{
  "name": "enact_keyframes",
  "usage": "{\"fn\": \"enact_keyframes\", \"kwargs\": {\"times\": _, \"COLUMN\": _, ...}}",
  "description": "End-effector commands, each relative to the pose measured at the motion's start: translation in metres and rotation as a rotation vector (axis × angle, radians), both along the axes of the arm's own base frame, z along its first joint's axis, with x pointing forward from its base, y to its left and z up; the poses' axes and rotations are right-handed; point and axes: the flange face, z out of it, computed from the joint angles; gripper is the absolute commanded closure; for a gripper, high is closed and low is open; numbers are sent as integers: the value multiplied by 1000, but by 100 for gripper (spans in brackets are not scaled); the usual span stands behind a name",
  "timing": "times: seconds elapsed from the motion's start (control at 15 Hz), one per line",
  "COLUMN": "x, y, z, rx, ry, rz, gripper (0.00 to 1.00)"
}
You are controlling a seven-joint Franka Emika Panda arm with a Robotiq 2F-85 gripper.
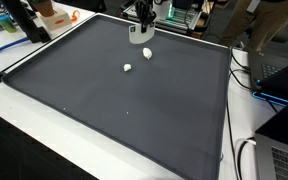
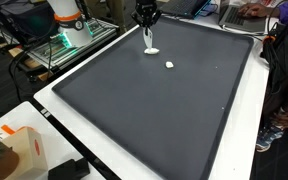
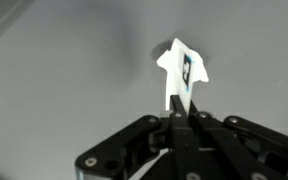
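Gripper (image 3: pixel 181 112) clenched on white scrap (image 3: pixel 179 70) at far edge of dark mat (image 1: pixel 134 120); wrist cam best shows scrap's blue-black mark (ext. views smaller), ext. views add small white lump (image 1: pixel 127 68) nearby

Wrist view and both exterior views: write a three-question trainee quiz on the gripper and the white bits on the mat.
1. True or false: the gripper is shut on a white piece.
2. The dark mat lies on: A) a white table; B) a wooden floor; C) a green cloth.
3. In an exterior view, does the small white bit touch the gripper or lie apart from it?

Key: 1 true, the jaws are closed with the piece pinched between them. 2 A. 3 Apart, lying loose on the mat.
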Motion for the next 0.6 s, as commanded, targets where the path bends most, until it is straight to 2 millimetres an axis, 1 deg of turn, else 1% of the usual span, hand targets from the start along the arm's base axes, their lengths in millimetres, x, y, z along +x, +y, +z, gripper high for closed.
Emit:
{"fn": "enact_keyframes", "kwargs": {"times": 0.0, "x": -13, "y": 0, "z": -3, "rx": 1, "ry": 9, "rz": 93, "gripper": 99}}
{"fn": "enact_keyframes", "kwargs": {"times": 0.2, "x": -9, "y": 0, "z": -14, "rx": -5, "ry": -15, "rz": 70, "gripper": 99}}
{"fn": "enact_keyframes", "kwargs": {"times": 0.4, "x": -7, "y": 2, "z": -14, "rx": 38, "ry": -64, "rz": -3, "gripper": 99}}
{"fn": "enact_keyframes", "kwargs": {"times": 0.53, "x": -8, "y": 3, "z": -16, "rx": 51, "ry": -66, "rz": -37, "gripper": 99}}
